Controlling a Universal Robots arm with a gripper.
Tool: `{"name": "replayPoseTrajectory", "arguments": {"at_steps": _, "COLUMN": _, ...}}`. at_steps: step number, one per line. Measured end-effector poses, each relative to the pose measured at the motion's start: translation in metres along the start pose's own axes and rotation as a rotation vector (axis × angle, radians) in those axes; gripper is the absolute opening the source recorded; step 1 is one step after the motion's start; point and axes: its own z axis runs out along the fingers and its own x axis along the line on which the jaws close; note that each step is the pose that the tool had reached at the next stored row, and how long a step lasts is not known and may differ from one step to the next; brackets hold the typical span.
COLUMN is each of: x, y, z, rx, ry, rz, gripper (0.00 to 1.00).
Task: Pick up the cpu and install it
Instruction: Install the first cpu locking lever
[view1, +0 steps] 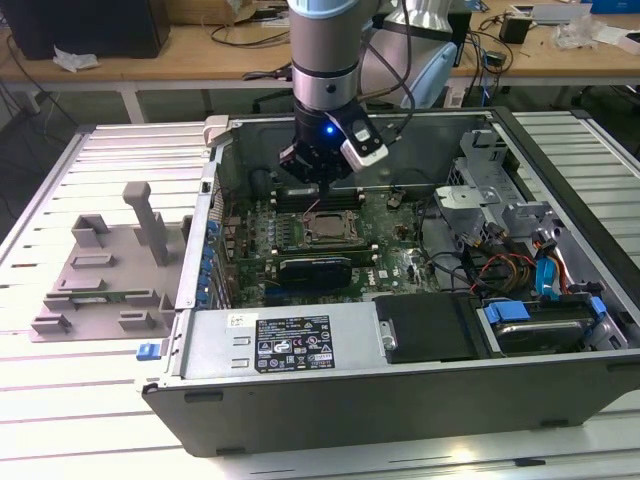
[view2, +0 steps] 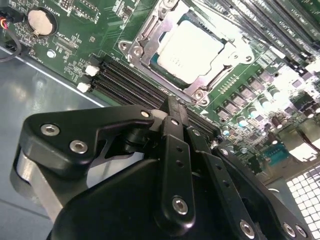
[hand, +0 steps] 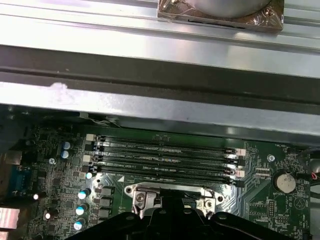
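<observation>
- The cpu (view2: 190, 47) lies seated inside the motherboard socket (view2: 145, 37), silver top facing up
- Gripper (view2: 172, 102) hovers just beside that socket, above the memory slots (view2: 130, 82), fingers (view2: 175, 150) pressed together, holding nothing

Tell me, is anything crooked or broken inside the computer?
Nothing stands out. The cpu lies flat and straight inside its metal socket frame on the green motherboard, with no tilt or damage that I can see. The gripper hangs just above, apart from it.
</observation>
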Motion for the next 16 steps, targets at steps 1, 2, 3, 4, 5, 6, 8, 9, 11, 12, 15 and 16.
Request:
{"name": "replayPoseTrajectory", "arguments": {"at_steps": 1, "x": -0.0001, "y": 0.0018, "z": 0.0013, "rx": 0.0004, "ry": -0.0037, "rz": -0.001, "gripper": 0.11}}
{"name": "replayPoseTrajectory", "arguments": {"at_steps": 2, "x": 0.0004, "y": 0.0021, "z": 0.0020, "rx": 0.0012, "ry": -0.0109, "rz": -0.002, "gripper": 0.11}}
{"name": "replayPoseTrajectory", "arguments": {"at_steps": 3, "x": 0.0009, "y": 0.0022, "z": 0.0024, "rx": 0.0018, "ry": -0.0171, "rz": -0.002, "gripper": 0.11}}
{"name": "replayPoseTrajectory", "arguments": {"at_steps": 4, "x": 0.0021, "y": 0.0024, "z": 0.0032, "rx": 0.0034, "ry": -0.0330, "rz": -0.005, "gripper": 0.11}}
{"name": "replayPoseTrajectory", "arguments": {"at_steps": 5, "x": 0.0027, "y": 0.0025, "z": 0.0036, "rx": 0.0042, "ry": -0.0411, "rz": -0.006, "gripper": 0.11}}
{"name": "replayPoseTrajectory", "arguments": {"at_steps": 6, "x": 0.0036, "y": 0.0025, "z": 0.0040, "rx": 0.0052, "ry": -0.0507, "rz": -0.007, "gripper": 0.11}}
{"name": "replayPoseTrajectory", "arguments": {"at_steps": 8, "x": 0.0052, "y": 0.0026, "z": 0.0046, "rx": 0.0071, "ry": -0.0694, "rz": -0.010, "gripper": 0.11}}
{"name": "replayPoseTrajectory", "arguments": {"at_steps": 9, "x": 0.0060, "y": 0.0026, "z": 0.0049, "rx": 0.0079, "ry": -0.0784, "rz": -0.011, "gripper": 0.11}}
{"name": "replayPoseTrajectory", "arguments": {"at_steps": 11, "x": 0.0097, "y": 0.0028, "z": 0.0060, "rx": 0.0108, "ry": -0.1055, "rz": -0.014, "gripper": 0.11}}
{"name": "replayPoseTrajectory", "arguments": {"at_steps": 12, "x": 0.0119, "y": 0.0030, "z": 0.0068, "rx": 0.0112, "ry": -0.1109, "rz": -0.015, "gripper": 0.11}}
{"name": "replayPoseTrajectory", "arguments": {"at_steps": 15, "x": 0.0209, "y": 0.0035, "z": 0.0099, "rx": 0.0129, "ry": -0.1275, "rz": -0.017, "gripper": 0.11}}
{"name": "replayPoseTrajectory", "arguments": {"at_steps": 16, "x": 0.0224, "y": 0.0035, "z": 0.0108, "rx": 0.0133, "ry": -0.1309, "rz": -0.018, "gripper": 0.11}}
